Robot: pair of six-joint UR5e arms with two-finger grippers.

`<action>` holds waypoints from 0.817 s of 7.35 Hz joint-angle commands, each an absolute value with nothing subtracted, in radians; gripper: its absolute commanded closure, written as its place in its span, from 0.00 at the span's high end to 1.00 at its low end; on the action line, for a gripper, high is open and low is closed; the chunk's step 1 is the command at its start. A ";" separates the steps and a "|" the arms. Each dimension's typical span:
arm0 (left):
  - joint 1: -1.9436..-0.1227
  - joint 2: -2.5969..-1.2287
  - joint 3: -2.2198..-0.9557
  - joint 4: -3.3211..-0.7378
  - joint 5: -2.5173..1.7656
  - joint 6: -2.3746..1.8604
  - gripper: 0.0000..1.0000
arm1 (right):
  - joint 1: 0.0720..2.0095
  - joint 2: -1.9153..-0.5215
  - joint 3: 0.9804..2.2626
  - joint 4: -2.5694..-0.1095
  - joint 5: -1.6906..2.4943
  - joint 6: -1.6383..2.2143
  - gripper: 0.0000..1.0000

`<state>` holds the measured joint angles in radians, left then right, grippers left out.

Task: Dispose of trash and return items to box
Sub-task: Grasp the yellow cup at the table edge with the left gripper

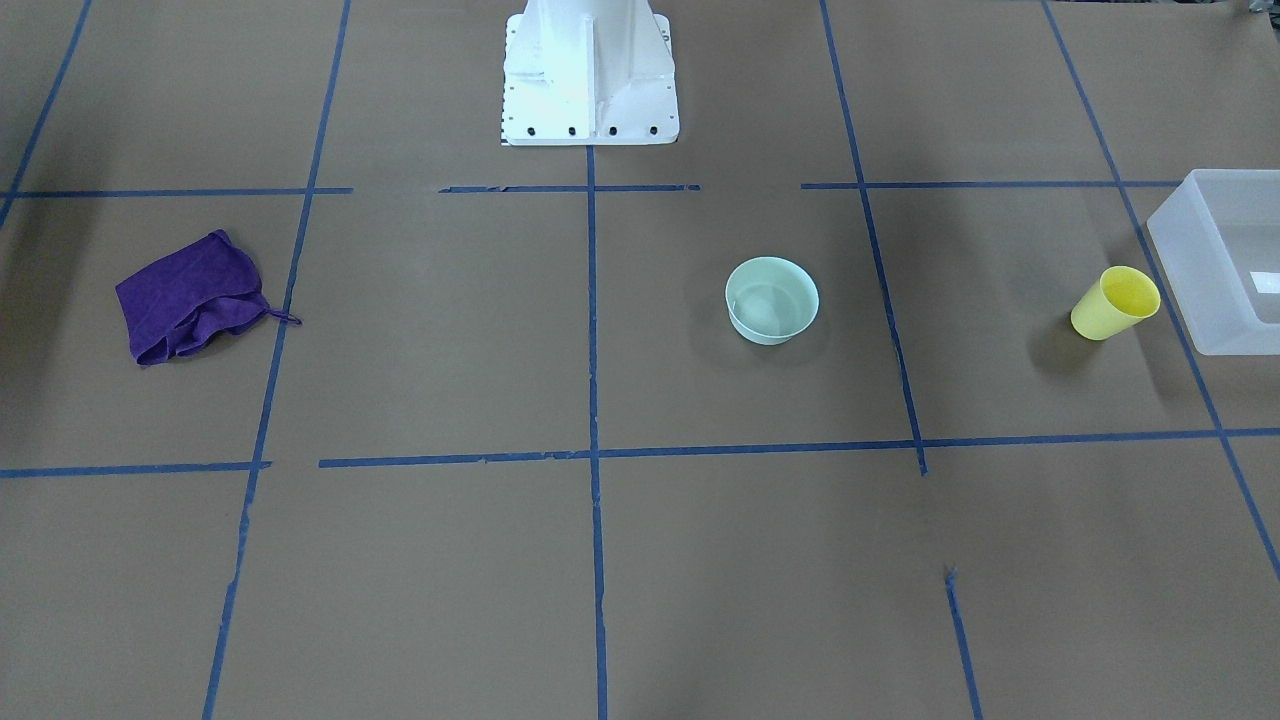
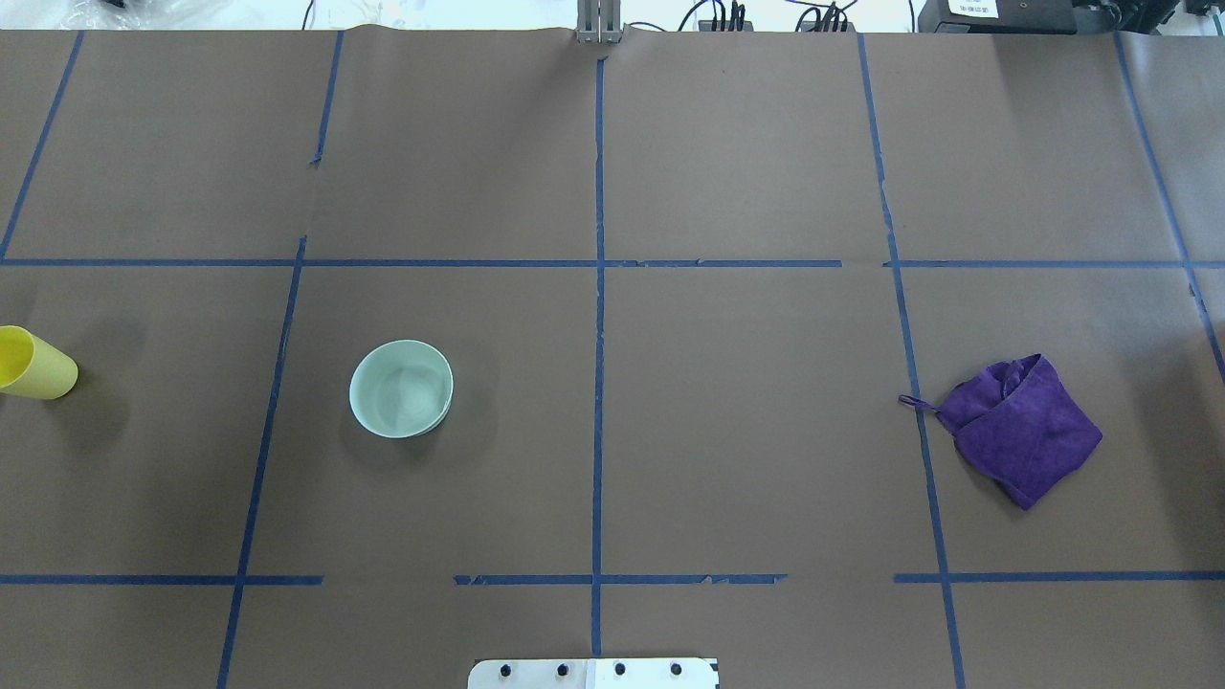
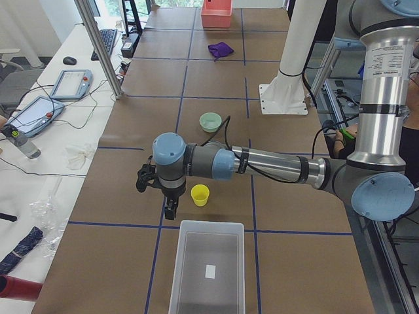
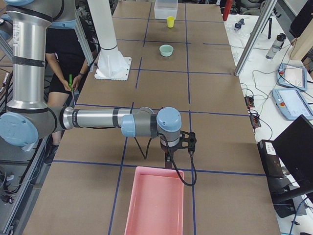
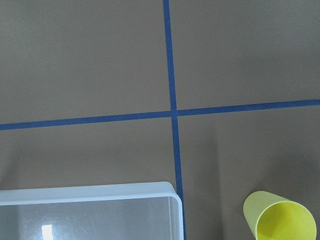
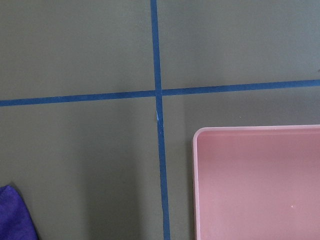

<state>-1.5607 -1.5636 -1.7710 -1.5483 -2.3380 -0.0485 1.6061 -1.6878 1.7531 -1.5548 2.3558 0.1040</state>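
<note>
Left fingers (image 3: 171,208) near yellow cup (image 3: 200,195), box (image 3: 209,224) just beside, purple cloth (image 2: 1024,440) well apart

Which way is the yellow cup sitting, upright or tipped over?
Upright. The yellow cup stands on its base, mouth up, outside the box; the left wrist view looks into its opening.

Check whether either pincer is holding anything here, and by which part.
Nothing is held. The yellow cup, mint bowl and purple cloth all rest on the table, clear of the left pincer and right pincer.
</note>
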 commanded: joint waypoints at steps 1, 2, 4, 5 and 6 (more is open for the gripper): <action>-1.505 -1.523 -1.838 -1.580 -2.338 -0.161 1.00 | 1.606 -1.687 1.761 -1.555 2.358 0.106 1.00; -1.462 -1.481 -1.833 -1.679 -2.338 -0.216 1.00 | 1.606 -1.687 1.759 -1.554 2.358 0.106 1.00; -1.331 -1.378 -1.792 -2.020 -2.336 -0.448 0.99 | 1.606 -1.684 1.759 -1.554 2.356 0.106 1.00; -1.304 -1.374 -1.725 -2.128 -2.336 -0.492 0.98 | 1.605 -1.680 1.766 -1.552 2.355 0.106 1.00; -1.275 -1.374 -1.670 -2.191 -2.335 -0.514 0.97 | 1.605 -1.677 1.769 -1.552 2.356 0.106 1.00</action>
<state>-1.3159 -1.3825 -1.7361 -2.0829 -2.3359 -0.4639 1.6052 -1.6807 1.7643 -1.5531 2.3557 0.1058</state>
